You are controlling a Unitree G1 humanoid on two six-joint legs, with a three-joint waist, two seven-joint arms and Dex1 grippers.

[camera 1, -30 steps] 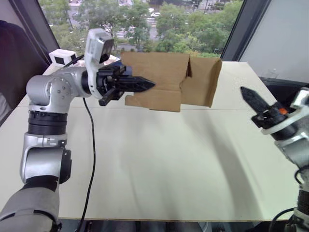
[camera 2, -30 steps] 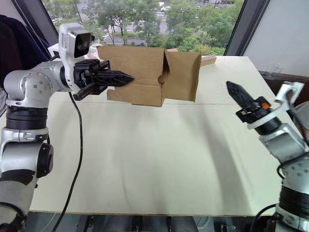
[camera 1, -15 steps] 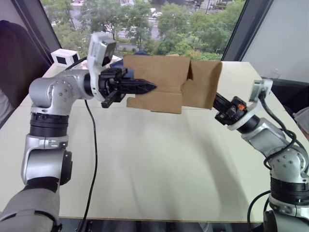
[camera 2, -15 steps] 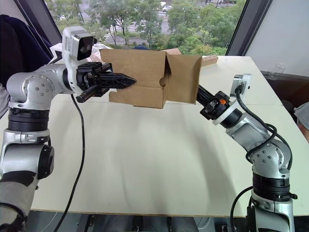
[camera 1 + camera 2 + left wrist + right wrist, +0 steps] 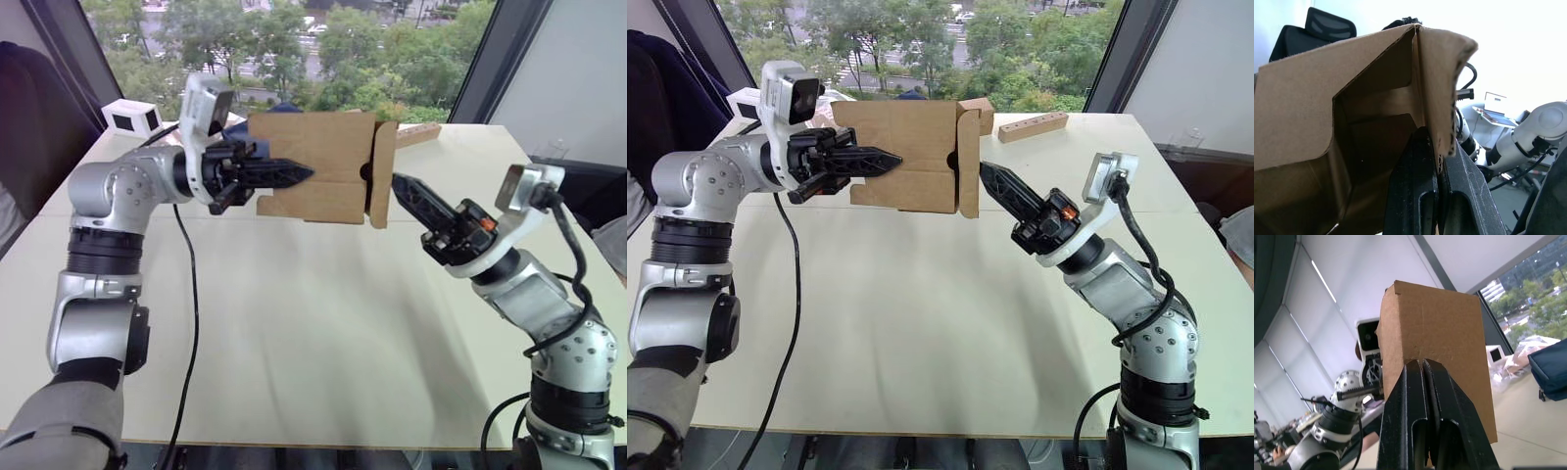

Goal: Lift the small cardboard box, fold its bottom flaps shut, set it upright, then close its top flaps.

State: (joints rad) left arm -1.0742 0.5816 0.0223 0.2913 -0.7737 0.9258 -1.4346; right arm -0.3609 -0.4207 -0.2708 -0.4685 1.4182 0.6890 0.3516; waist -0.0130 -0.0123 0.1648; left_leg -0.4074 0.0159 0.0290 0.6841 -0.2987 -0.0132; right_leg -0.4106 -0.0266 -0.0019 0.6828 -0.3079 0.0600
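The pale table [image 5: 323, 323] stretches from the near edge to the window, its middle bare. Held in the air above its far half is the small cardboard box [image 5: 312, 164], lying on its side with one broad brown face toward the head camera and its open ends pointing left and right.

The left end effector [image 5: 294, 174] holds the box from the robot's left: its black fingers are clamped together on a cardboard wall, with one finger across the outside face, and in the left wrist view the wall edge sits pinched between the two fingers [image 5: 1422, 196], with the hollow brown inside of the box beside them.

At the box's right end a flap [image 5: 381, 174] stands roughly square to the broad face, seen nearly edge-on, with a small notch cut into the box edge just beside its hinge. The right end effector [image 5: 404, 186] has its fingers pressed together to a single point, and that tip meets the outer side of this flap.

Farther back, a white box with a black window [image 5: 130, 117] rests near the table's left far corner, and a small wooden block [image 5: 1033, 125] lies on the right far side.
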